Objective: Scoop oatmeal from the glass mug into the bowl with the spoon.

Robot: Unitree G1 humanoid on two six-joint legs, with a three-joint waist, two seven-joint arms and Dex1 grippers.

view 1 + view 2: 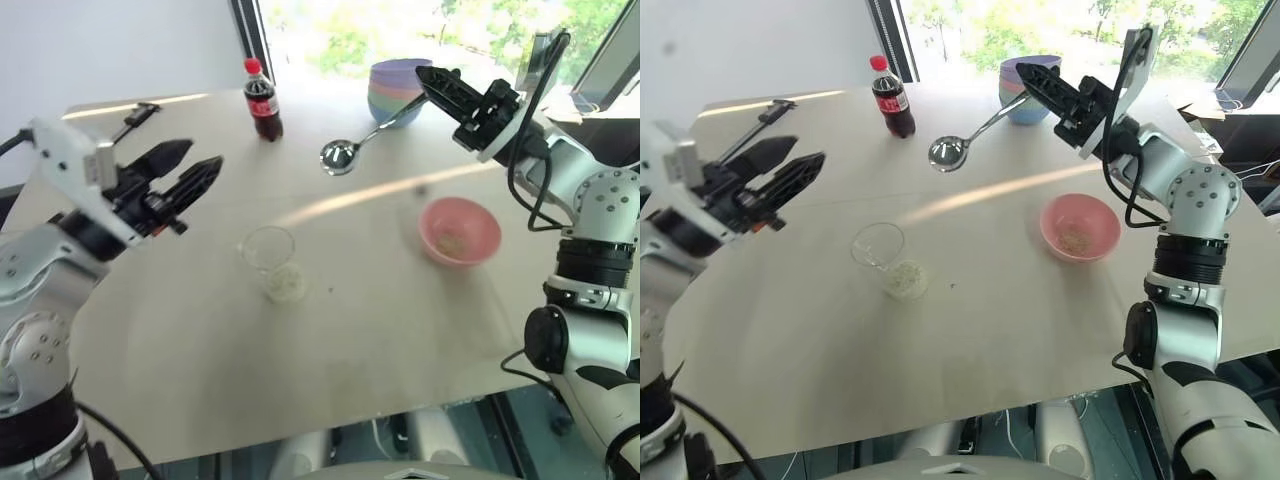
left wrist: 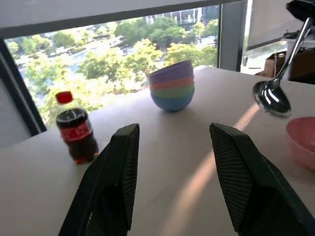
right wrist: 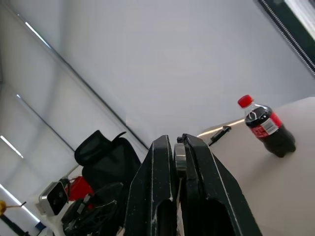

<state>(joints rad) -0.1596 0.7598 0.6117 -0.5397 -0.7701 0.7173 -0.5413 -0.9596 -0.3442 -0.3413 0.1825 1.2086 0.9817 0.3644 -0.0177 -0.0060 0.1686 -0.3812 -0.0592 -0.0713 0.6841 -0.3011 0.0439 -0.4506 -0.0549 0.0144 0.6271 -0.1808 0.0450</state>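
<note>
Spoon held high, mug standing free on the surface

The right gripper [image 1: 1040, 83] is clamped on the end of the spoon [image 1: 970, 135], which hangs over the surface [image 1: 330, 330] near the stacked bowls [image 1: 395, 88]. It is stiff, slick metal on a long lever, so that thin handle may twist in the grip. The left gripper [image 1: 185, 170] hovers with its fingers apart, above and to the left of the mug [image 1: 270, 258]. The mug looks light, thin-walled and breakable, best held around its wall. Oatmeal [image 1: 285, 285] sits at its base; some flakes lie in the pink bowl [image 1: 460, 230].
</note>
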